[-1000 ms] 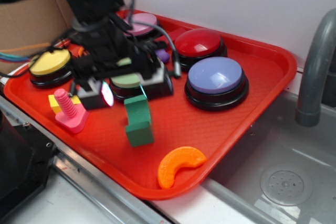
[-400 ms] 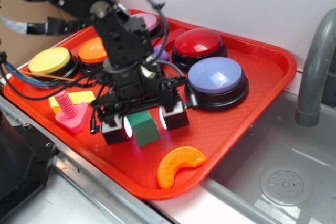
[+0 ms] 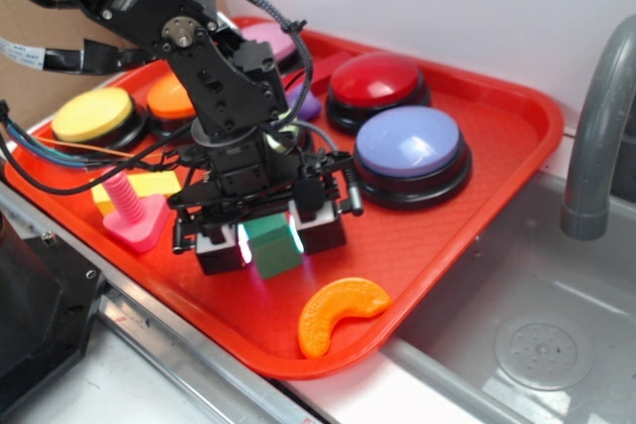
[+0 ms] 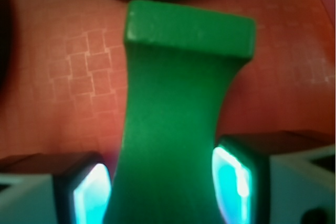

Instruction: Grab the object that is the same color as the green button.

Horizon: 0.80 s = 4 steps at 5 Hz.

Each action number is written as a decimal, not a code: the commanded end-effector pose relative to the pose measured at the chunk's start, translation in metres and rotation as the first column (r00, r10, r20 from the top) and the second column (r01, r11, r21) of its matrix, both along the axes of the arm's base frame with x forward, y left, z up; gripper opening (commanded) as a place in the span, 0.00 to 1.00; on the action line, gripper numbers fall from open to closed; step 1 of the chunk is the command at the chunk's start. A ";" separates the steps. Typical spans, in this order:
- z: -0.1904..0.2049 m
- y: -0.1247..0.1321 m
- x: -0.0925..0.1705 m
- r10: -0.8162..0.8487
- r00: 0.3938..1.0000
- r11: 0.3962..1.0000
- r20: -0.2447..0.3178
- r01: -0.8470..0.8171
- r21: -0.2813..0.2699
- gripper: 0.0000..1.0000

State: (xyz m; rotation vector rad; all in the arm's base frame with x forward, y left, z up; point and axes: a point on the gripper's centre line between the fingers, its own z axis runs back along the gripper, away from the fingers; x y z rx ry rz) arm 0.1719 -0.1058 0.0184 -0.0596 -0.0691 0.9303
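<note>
**Operator:** Wrist view first, since it's the nearest thing I have. The gripper (image 4: 168,192) has the green piece (image 4: 178,129) between its fingers (image 4: 239,182), one glowing pad on each side of the narrow waist. The right pad looks pressed against it; on the left I see no gap between pad and piece either, so I'd call it gripped (the picture is soft at that edge).

**Observer:** So which step are we at?

**Operator:** I judge it as the closing step of the grab. From the exterior view, the gripper (image 3: 270,235) is down at the red tray (image 3: 477,215), fingers straddling the green piece (image 3: 273,245), which sits on the tray floor directly under the wrist.

**Observer:** And around it?

**Operator:** The orange crescent (image 3: 341,313) lies near the fingers, on the side toward the camera, apart from them. The pink bolt (image 3: 129,213) is off to the left in that view. Behind the arm, the lavender-blue button (image 3: 410,151) stands clear; I can't see the green button, as the arm covers that stretch.

**Observer:** Next move?

**Operator:** I'd say hold the squeeze evenly on the waist, then lift straight up so the piece doesn't twist out.
</note>
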 end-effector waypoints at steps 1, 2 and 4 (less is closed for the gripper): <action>0.035 0.002 0.018 -0.311 0.949 0.950 -0.044 0.312 0.020 0.00; 0.063 0.011 0.024 -0.491 0.867 0.871 -0.083 0.491 -0.021 0.00; 0.116 0.040 0.033 -0.743 0.668 0.667 -0.051 0.744 0.030 0.00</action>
